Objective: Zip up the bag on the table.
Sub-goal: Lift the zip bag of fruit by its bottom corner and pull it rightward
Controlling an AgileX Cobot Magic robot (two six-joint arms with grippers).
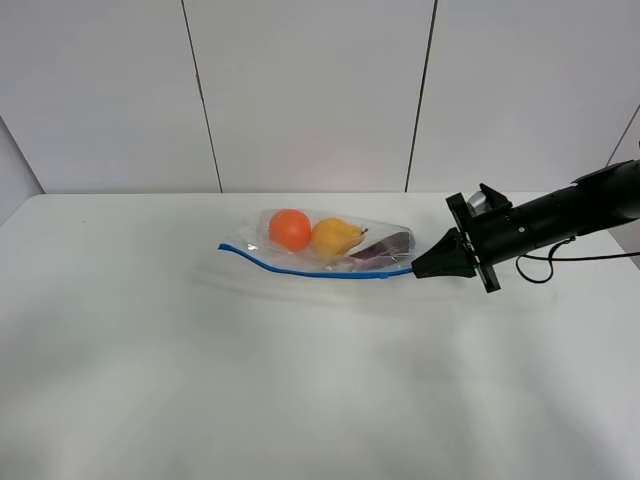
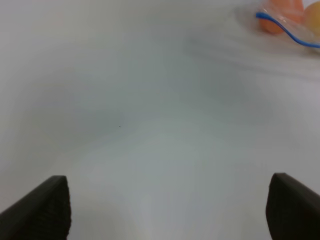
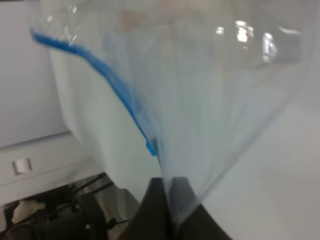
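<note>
The bag (image 1: 330,245) lies at the back middle of the table (image 1: 200,380), clear plastic with an orange (image 1: 290,229), a yellow pear (image 1: 335,236) and a dark eggplant (image 1: 385,247) inside. Its blue zipper strip (image 1: 300,270) runs along the near edge. My right gripper (image 1: 418,268) is shut on the bag's right end, at the strip. In the right wrist view the gripper (image 3: 167,200) pinches the plastic (image 3: 210,100) beside the blue strip (image 3: 115,82). My left gripper (image 2: 170,210) stands open over bare table, the bag's left end (image 2: 287,22) far ahead of it.
A white panelled wall (image 1: 310,90) rises behind the table's far edge. The right arm (image 1: 560,215) reaches in from the right edge with a black cable (image 1: 545,268) hanging under it. The left arm does not show in the exterior view.
</note>
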